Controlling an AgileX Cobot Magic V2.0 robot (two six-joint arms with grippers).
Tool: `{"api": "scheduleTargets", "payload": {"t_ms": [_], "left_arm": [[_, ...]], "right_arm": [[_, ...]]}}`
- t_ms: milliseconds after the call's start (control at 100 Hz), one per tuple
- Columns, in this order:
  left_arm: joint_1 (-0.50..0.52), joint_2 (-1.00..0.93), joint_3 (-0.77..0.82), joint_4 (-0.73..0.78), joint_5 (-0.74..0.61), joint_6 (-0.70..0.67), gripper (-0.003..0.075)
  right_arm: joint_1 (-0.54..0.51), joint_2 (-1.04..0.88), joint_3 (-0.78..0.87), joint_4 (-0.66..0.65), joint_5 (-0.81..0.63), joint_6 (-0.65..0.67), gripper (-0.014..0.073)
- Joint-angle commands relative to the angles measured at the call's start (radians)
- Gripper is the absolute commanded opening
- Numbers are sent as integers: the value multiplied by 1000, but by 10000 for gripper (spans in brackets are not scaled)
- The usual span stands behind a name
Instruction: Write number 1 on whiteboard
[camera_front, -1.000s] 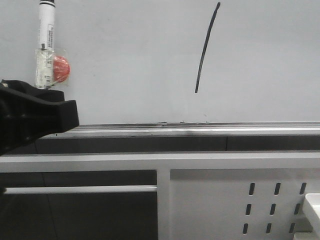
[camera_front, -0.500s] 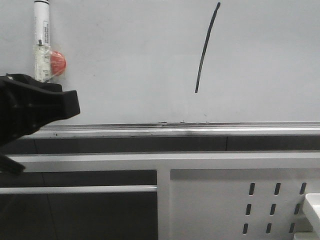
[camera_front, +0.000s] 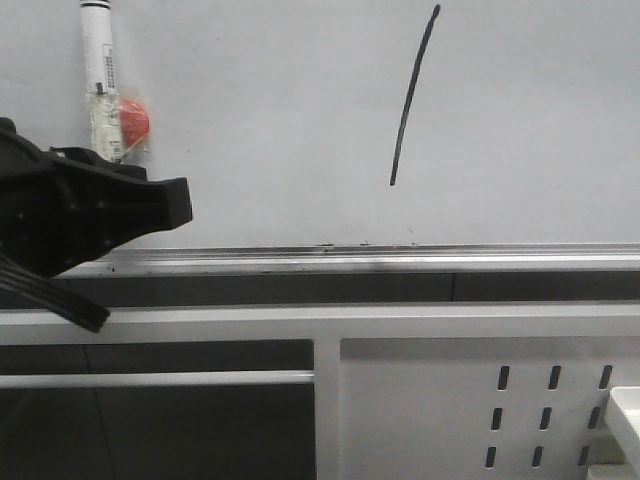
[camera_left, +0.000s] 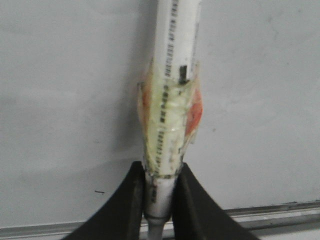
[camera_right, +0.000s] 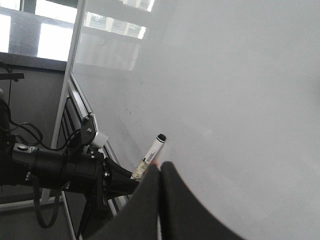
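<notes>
The number 1 is a thin, slanted black stroke on the whiteboard, right of centre. My left gripper is at the far left, shut on the lower end of a white marker pen that stands upright against the board, well left of the stroke. A red blob is taped to the pen. In the left wrist view the fingers clamp the pen. My right gripper is shut and empty, out of the front view.
A metal rail runs along the board's bottom edge. Below it is a white metal panel with slotted holes and a white object at the lower right edge. The left arm shows in the right wrist view.
My left gripper has shifted to the right along the board with the pen in it. The stroke is unchanged.
</notes>
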Motion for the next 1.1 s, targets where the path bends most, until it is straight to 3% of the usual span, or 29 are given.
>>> {"api": "scheduleTargets", "payload": {"t_ms": [0, 610, 910, 1090], "left_arm": [[25, -22, -21, 18, -217, -12, -20], [37, -18, -21, 72, -217, -12, -15], [37, -18, -21, 72, -217, -12, 198], [37, -18, -21, 75, -220, -12, 215]], "right_arm": [[-3, 0, -27, 33, -52, -2, -69], [-3, 0, -27, 33, -45, -2, -69], [-3, 0, -27, 33, -42, -2, -69], [-3, 0, -27, 33, -42, -2, -69]]}}
